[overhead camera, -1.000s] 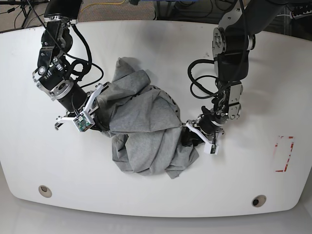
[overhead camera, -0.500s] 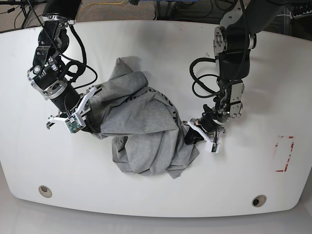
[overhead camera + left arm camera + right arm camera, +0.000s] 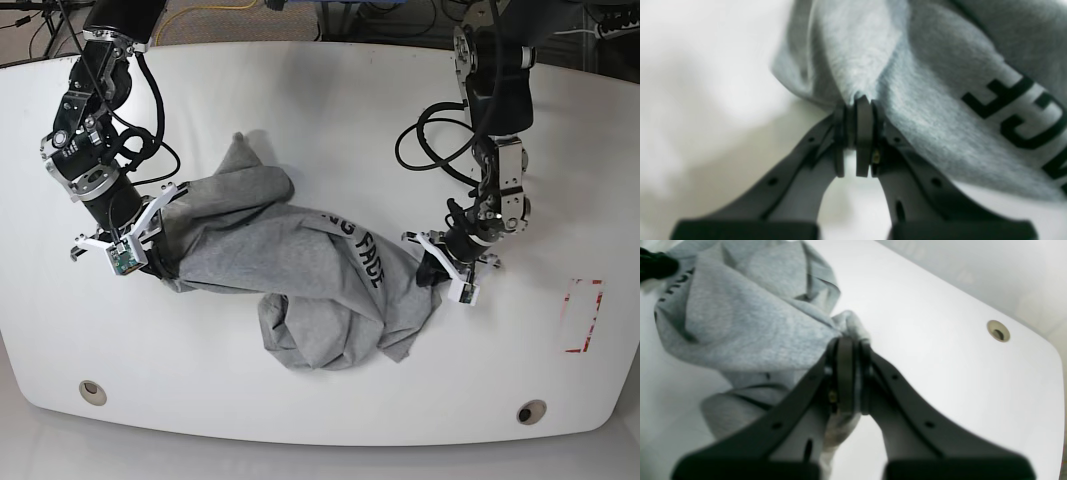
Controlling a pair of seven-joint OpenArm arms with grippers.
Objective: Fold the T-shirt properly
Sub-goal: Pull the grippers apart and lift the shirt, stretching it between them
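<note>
1. On the white surface [image 3: 300, 90], the grey T-shirt [image 3: 300, 270] lies bunched and stretched between the two arms, black lettering showing across its upper fold.
2. The left end effector [image 3: 857, 133] is clenched on a pinch of grey fabric at the shirt's edge, on the base view's right side.
3. The right end effector [image 3: 846, 373] is clenched on another fold of the T-shirt, on the opposite side.
4. A red marking [image 3: 583, 315] lies well apart from the shirt.
</note>
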